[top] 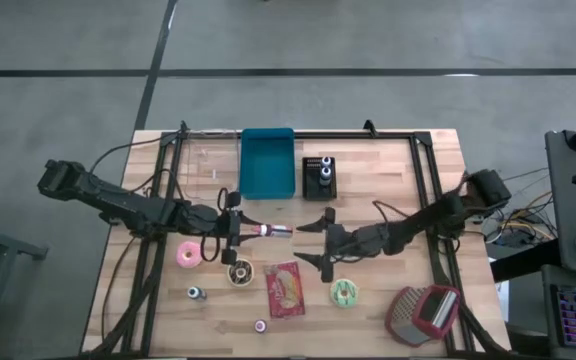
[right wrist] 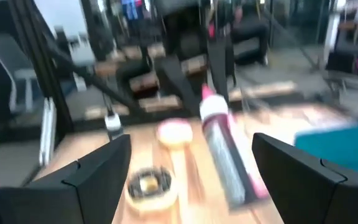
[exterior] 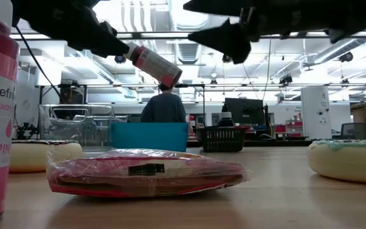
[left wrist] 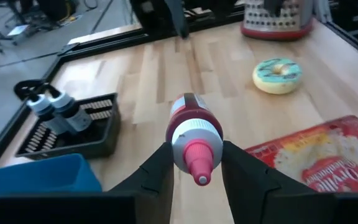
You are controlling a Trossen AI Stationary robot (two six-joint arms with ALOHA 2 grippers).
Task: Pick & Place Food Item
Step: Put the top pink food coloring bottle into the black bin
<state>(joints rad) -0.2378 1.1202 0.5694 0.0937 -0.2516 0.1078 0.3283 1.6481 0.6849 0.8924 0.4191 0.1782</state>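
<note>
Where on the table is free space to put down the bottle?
Bare wood lies right of the black tray, and left of the teal bin. The front is crowded: pink donut, popcorn bag, green donut, grater.

Two dark, jointed robot arms, black cables looping along each, end in grippers with angular, wedge-shaped matte black fingers.

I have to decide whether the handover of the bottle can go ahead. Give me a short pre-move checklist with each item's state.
1. Left gripper shut on the bottle: ok.
2. Bottle lifted off the table: ok.
3. Right gripper open, empty: ok.
4. Right gripper facing the bottle's free end: ok.
5. Popcorn bag and green donut lie below the gap, not in it: ok.
6. Bottle cap tight: cannot tell.
</note>
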